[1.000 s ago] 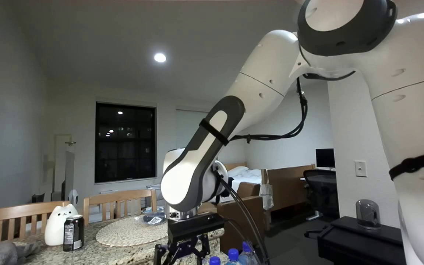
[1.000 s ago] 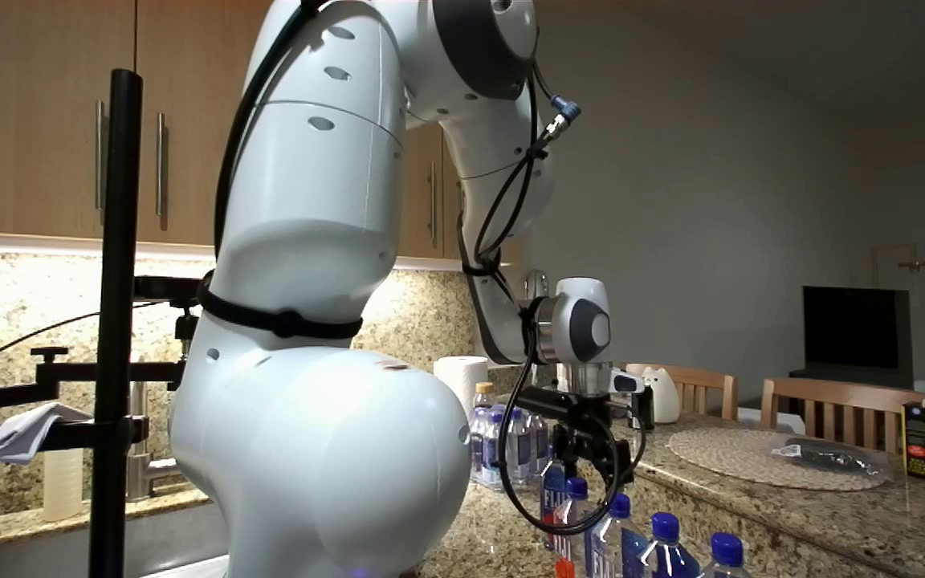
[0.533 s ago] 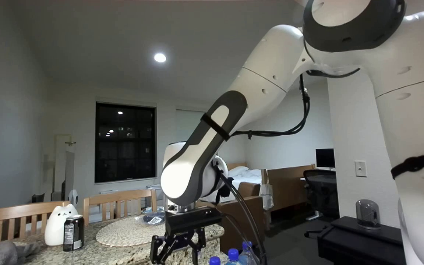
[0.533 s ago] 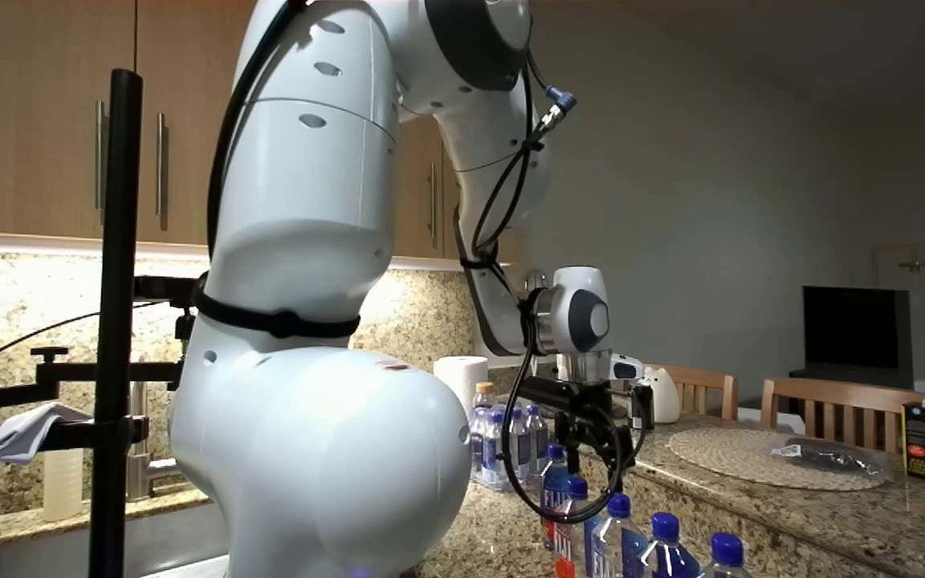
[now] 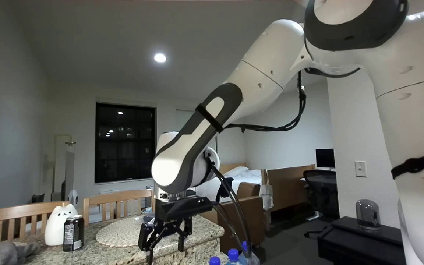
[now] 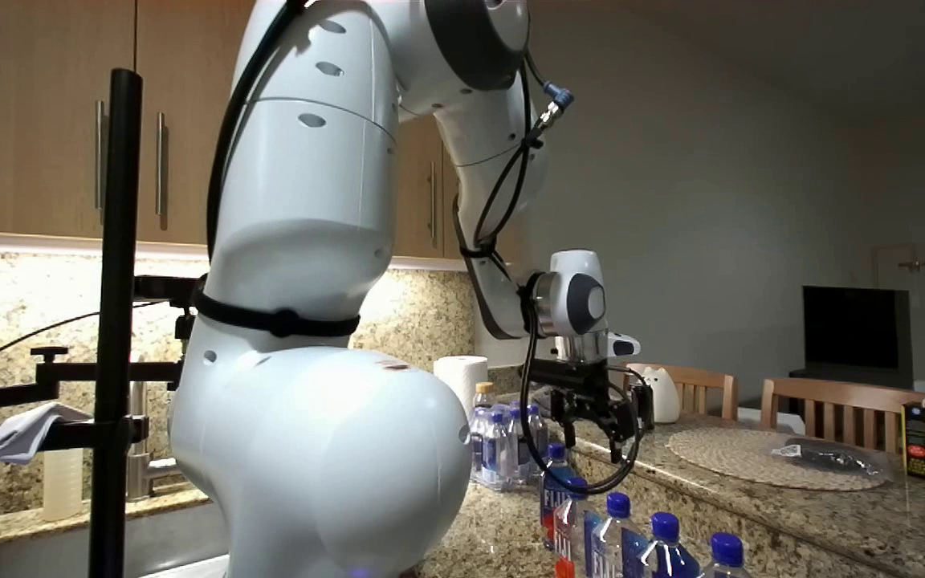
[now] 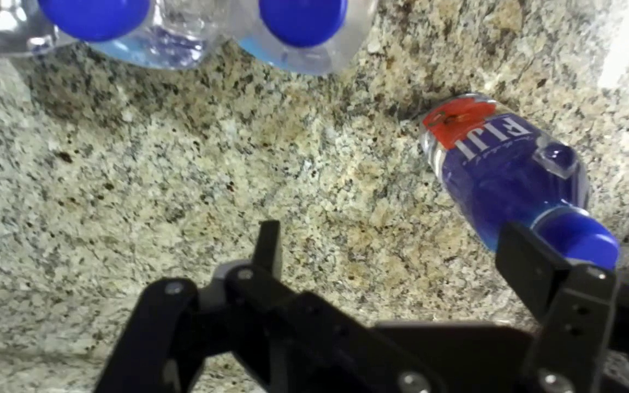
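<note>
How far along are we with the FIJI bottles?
Looks done: perhaps some lining-up; several FIJI bottles stand upright in a row.
In hand: nothing; the hand is open above the granite counter.
Left: probably a grasp; the nearest FIJI bottle stands ungripped, right in the wrist view.

In an exterior view the camera sits low by the granite counter (image 5: 202, 231), looking past the arm (image 5: 267, 70) to a dark window (image 5: 125, 142) (much ceiling (image 5: 204, 36) above). In an exterior view the camera stands right beside the arm's thick lower part, facing wall cabinets (image 6: 29, 120). Both exterior views share the woven mat (image 5: 118, 235) and white cat figure (image 5: 55, 230); the wrist view, close in, looks steeply down past the gripper (image 7: 391, 234) and shares blue-capped bottles (image 7: 505, 164) with both.
</note>
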